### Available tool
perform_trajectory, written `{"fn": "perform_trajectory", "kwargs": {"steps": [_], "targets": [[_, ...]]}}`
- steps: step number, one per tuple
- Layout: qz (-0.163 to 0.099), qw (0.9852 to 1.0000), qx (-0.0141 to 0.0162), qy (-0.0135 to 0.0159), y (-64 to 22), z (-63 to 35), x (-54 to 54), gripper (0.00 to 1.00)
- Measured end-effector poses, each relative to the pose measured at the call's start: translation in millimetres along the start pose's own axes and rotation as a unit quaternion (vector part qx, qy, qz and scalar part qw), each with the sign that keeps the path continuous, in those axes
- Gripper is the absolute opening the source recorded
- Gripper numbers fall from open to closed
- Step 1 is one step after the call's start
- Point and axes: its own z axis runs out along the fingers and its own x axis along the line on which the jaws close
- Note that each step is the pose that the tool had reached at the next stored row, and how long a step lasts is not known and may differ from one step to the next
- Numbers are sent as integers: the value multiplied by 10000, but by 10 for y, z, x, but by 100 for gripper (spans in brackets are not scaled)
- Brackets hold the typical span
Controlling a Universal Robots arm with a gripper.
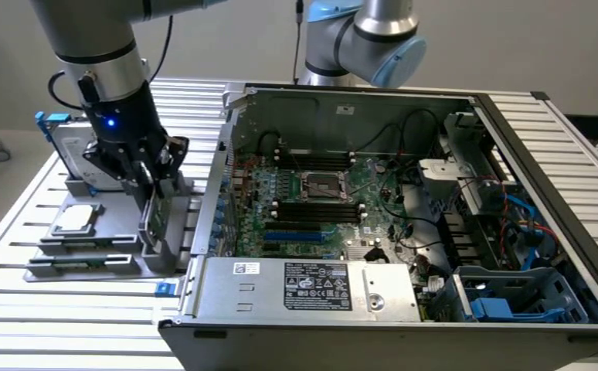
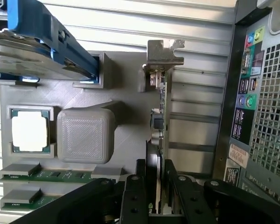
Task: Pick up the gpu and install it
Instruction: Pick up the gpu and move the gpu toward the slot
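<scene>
The gpu [image 1: 156, 210] stands on edge in the grey parts holder [image 1: 103, 259], to the exterior view's left of the open computer case [image 1: 546, 178]. My gripper [image 1: 147, 182] reaches down from above and is shut on its upper part. In the wrist view the gpu [image 2: 157, 123] is seen edge-on: a thin green board with a black cover and a metal bracket at the far end. My gripper [image 2: 155, 186] has one black finger pressed against each face of the card. The card's lower edge still sits in the holder [image 2: 126, 135].
On the same holder sit a silver hard drive with blue rails [image 1: 67, 147], a square silver chip [image 1: 77, 219] and two memory sticks [image 1: 73, 264]. The motherboard [image 1: 310, 209] lies exposed inside the case, behind the power supply [image 1: 310, 286]. A second arm [image 1: 372, 39] stands behind the case.
</scene>
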Motion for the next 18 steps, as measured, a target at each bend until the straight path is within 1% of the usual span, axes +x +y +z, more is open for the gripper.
{"fn": "perform_trajectory", "kwargs": {"steps": [7, 18], "targets": [[21, 10000, -7, 0, -3, -234, -3, 27], [42, 10000, -7, 1, -10, -730, -19, 27]]}}
